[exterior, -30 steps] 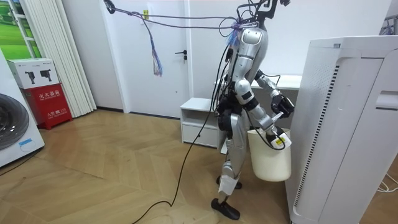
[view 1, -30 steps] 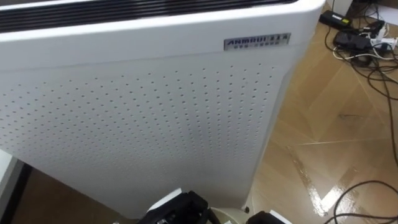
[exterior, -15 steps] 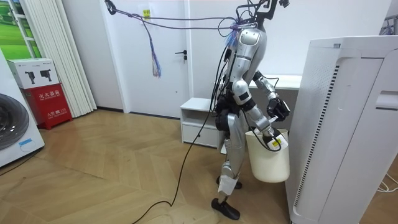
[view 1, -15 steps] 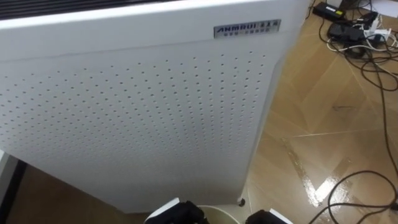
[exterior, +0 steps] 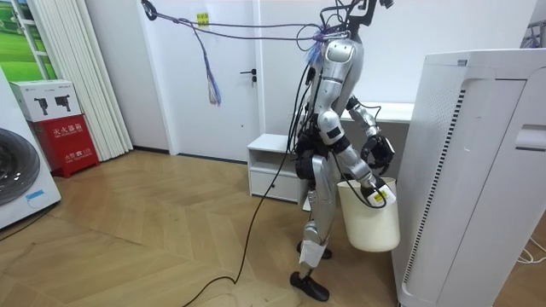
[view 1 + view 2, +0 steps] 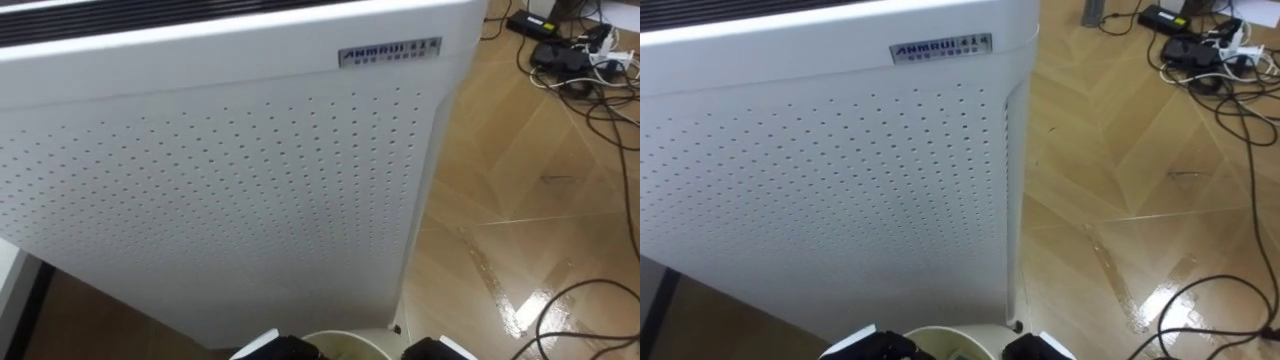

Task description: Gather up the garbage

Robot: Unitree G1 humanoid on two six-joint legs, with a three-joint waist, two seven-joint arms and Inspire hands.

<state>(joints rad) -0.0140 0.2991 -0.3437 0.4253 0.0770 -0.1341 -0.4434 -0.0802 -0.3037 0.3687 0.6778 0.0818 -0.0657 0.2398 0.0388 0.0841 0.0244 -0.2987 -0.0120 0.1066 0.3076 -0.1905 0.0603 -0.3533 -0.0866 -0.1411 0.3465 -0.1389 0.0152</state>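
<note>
- Bin [image 5: 368,217]: white and upright, carried at the robot's waist, close against the white perforated cabinet [image 6: 220,180]. In the eye views its rim curves along the bottom edge between the two hands.
- Left hand [image 6: 285,349], right hand [image 6: 432,350]: dark, one at each side of the bin's rim, both cut off by the bottom edge. The right is most likely clenched on the rim; the left is opening.
- Garbage: you can pick out none. The bin's inside is almost wholly cut off, so its contents are unknown.
- Cabinet: tall, directly ahead, and it hides the floor in front of the robot and to its left.
- Floor [image 6: 540,240]: bare wood, open on the robot's right. Cables [image 6: 580,60] and plugs lie at the far upper right, well apart from the hands. A small dark mark [image 6: 548,180] is too small to name.
- Judgement: the only ground you can search lies to the robot's right, so the right hand is the nearer one. With no item identified, no long axis can be given.
</note>
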